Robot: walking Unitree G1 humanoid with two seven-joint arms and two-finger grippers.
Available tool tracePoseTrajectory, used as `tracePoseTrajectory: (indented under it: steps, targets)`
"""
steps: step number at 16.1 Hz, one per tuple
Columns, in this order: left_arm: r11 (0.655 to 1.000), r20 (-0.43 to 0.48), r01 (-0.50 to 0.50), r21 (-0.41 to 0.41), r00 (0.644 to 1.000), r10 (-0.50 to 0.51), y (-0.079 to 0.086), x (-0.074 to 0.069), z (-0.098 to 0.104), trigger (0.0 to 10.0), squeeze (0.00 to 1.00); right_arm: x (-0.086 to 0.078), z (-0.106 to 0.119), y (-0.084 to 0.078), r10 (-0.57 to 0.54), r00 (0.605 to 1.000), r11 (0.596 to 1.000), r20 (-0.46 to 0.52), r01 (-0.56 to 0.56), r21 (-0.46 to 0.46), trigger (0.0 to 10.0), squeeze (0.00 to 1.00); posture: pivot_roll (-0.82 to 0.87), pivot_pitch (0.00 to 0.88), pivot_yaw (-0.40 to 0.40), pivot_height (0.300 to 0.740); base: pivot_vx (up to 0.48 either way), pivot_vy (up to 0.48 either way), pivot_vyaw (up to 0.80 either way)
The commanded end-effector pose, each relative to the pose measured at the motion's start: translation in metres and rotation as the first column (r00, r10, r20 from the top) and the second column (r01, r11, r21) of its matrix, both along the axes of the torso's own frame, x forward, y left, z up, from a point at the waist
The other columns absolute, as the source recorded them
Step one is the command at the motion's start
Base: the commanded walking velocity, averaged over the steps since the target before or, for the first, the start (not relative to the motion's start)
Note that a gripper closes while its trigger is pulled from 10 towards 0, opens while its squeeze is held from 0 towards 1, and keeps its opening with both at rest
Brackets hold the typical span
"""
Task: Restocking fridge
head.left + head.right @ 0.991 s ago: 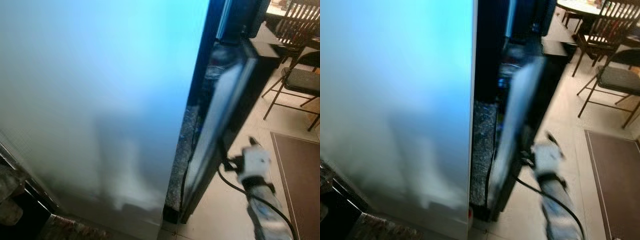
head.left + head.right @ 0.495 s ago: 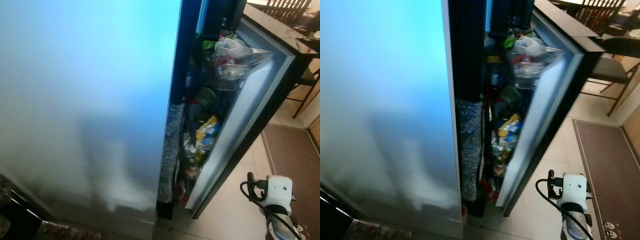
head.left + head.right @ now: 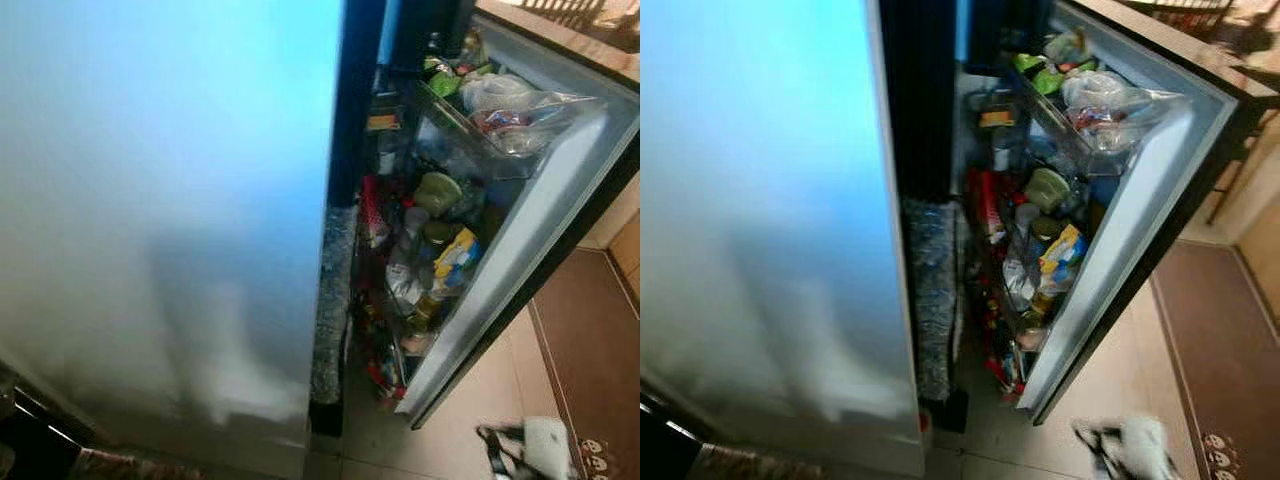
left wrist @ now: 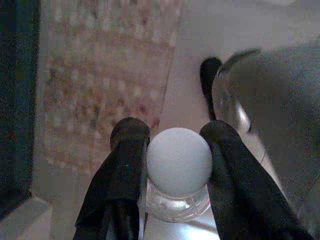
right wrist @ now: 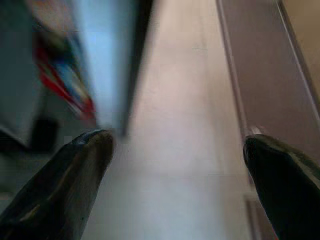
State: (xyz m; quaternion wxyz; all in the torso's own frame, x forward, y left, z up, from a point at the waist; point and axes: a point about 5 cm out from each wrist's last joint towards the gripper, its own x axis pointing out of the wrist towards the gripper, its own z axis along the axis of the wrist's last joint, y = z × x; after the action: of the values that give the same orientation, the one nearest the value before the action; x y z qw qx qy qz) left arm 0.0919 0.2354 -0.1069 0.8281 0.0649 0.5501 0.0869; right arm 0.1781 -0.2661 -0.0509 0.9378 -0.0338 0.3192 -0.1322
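Two doors: you face the fridge (image 3: 170,200) with its left door shut, a broad pale-blue panel, and its right door (image 3: 530,240) swung wide toward the tiled floor.
Door shelves: you see them packed already; the top bin (image 3: 1110,105) holds a clear plastic bag and green packets, and below sit a green tub (image 3: 1045,188), jars, and a yellow-and-blue packet (image 3: 1062,250).
Floor: a brown mat (image 3: 590,350) lies just beyond the open door, well apart from the fridge base.
Right gripper: your right gripper (image 5: 180,165) has its fingers spread wide with nothing between them, pointing at the floor near the lower edge of the open door; its white wrist is a blur low in the head views (image 3: 535,445).
Left gripper: your left gripper (image 4: 172,150) is clamped on a bottle (image 4: 179,162), one finger on each side of its round white cap, a clear neck below; it hangs over a patterned rug.
Progress: opening looks done; by my reading the stocking itself is still ahead, since the bottle is in your left gripper, not on any shelf.
Remaining: you need to bring the bottle round to the opening and find a free spot, which looks scarce.
Writing: no brand or label is sharp enough to read.
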Motion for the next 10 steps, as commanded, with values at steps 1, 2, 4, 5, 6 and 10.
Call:
tracePoseTrajectory:
  steps: [1, 2, 4, 5, 6, 10]
  targets:
    - [1.0, -0.017, -0.019, -0.004, 1.0, 0.019, 0.001, -0.007, -0.001, 10.0, 0.0, 0.018, 0.011, 0.002, 0.022, 0.997, 1.0, 0.076, -0.023, 0.008, 10.0, 0.0, -0.07, 0.0, -0.036, 0.74, 0.0, 0.0, 0.0]
    - [1.0, -0.016, -0.017, -0.003, 1.0, 0.017, 0.002, -0.007, -0.001, 10.0, 0.0, 0.035, 0.018, 0.009, 0.058, 0.992, 0.998, 0.116, -0.062, 0.032, 10.0, 0.0, -0.07, 0.0, -0.03, 0.74, 0.0, 0.0, 0.0]
    - [1.0, -0.017, -0.014, -0.005, 1.0, 0.014, 0.002, -0.006, -0.001, 10.0, 0.0, 0.049, 0.022, 0.016, 0.114, 0.983, 0.991, 0.141, -0.122, 0.047, 10.0, 0.0, -0.08, 0.0, -0.027, 0.74, 0.0, 0.0, 0.0]
    - [1.0, -0.018, -0.013, -0.01, 1.0, 0.013, 0.001, -0.006, -0.001, 10.0, 0.0, 0.053, 0.021, 0.02, 0.127, 0.985, 0.99, 0.119, -0.134, 0.053, 10.0, 0.0, -0.08, 0.0, -0.024, 0.74, 0.0, 0.0, 0.0]
    - [1.0, -0.018, -0.013, -0.012, 1.0, 0.013, 0.001, -0.006, -0.001, 10.0, 0.0, 0.048, 0.012, 0.025, 0.109, 0.993, 0.99, 0.048, -0.112, 0.089, 10.0, 0.0, -0.08, 0.0, -0.024, 0.74, 0.0, 0.0, 0.0]
    - [1.0, -0.02, -0.018, -0.01, 1.0, 0.018, 0.001, -0.006, -0.001, 10.0, 0.0, -0.001, -0.026, 0.036, 0.147, 0.959, 0.987, -0.243, -0.128, 0.092, 10.0, 0.0, -0.08, 0.0, -0.022, 0.74, 0.0, 0.0, 0.0]
